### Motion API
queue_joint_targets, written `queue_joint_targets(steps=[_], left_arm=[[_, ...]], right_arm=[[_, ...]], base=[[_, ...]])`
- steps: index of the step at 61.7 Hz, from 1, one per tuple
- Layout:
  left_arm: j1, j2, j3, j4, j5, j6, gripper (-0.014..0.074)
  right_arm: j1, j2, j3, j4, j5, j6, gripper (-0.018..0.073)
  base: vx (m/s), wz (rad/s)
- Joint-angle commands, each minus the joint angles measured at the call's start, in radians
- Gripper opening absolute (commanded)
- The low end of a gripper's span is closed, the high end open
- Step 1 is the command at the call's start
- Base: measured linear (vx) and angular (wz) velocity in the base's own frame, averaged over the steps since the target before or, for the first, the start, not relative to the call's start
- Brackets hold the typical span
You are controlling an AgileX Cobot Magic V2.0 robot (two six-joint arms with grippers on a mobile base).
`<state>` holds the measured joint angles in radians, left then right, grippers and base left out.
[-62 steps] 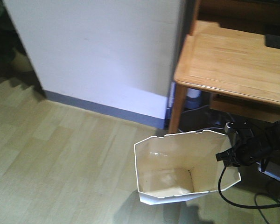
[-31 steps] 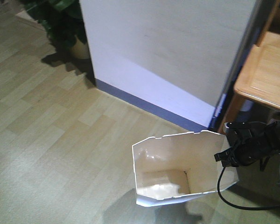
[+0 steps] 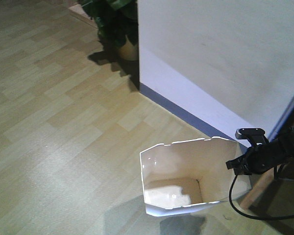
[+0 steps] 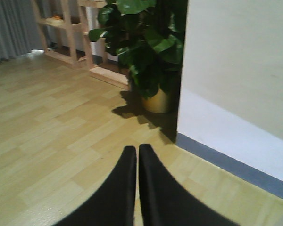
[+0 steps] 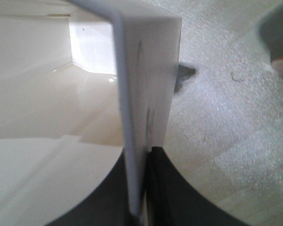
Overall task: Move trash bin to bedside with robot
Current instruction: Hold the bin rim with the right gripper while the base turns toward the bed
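The trash bin [image 3: 169, 169] is white with a notched faceted rim and a cream inside, and it hangs low in the front view above the wood floor. My right gripper [image 3: 238, 166] is shut on the bin's right wall at the rim. In the right wrist view the thin white wall [image 5: 144, 75] runs down between the black fingers of that gripper [image 5: 144, 157]. My left gripper [image 4: 137, 149] is shut on nothing above the bare floor, and it does not show in the front view. The bedside is out of view.
A white wall panel [image 3: 220, 58] with a grey-blue skirting [image 3: 186, 116] stands just behind the bin. A potted plant [image 3: 118, 27] sits at its left corner, and wooden shelves [image 4: 68, 33] stand behind it. A wooden leg [image 3: 260, 188] and a black cable [image 3: 233, 201] lie right of the bin.
The view has swung left: the wooden desk has slid out on the right and the plant has come in at the top. The bin and the right gripper keep their place in the frame.
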<state>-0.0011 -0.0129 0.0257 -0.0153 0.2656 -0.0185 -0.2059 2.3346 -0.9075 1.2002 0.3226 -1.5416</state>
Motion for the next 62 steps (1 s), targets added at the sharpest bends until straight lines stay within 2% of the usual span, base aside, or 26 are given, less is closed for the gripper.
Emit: queue_joint_targets(steps=[1, 27, 62], left_arm=[[-0.002, -0.014, 0.019, -0.003, -0.069, -0.004, -0.0006], [-0.002, -0.014, 0.019, -0.003, -0.069, -0.004, -0.0006], [-0.002, -0.014, 0.019, -0.003, -0.069, -0.004, -0.0006]], right_arm=[[-0.003, -0.075, -0.013, 0.042, 0.147, -0.001, -0.0005], [-0.003, -0.075, -0.013, 0.042, 0.147, -0.001, -0.0005], [-0.003, -0.075, -0.013, 0.042, 0.147, -0.001, -0.0005]], base=[[0.1, 0.4], [0.14, 0.51], [0.19, 0.66]])
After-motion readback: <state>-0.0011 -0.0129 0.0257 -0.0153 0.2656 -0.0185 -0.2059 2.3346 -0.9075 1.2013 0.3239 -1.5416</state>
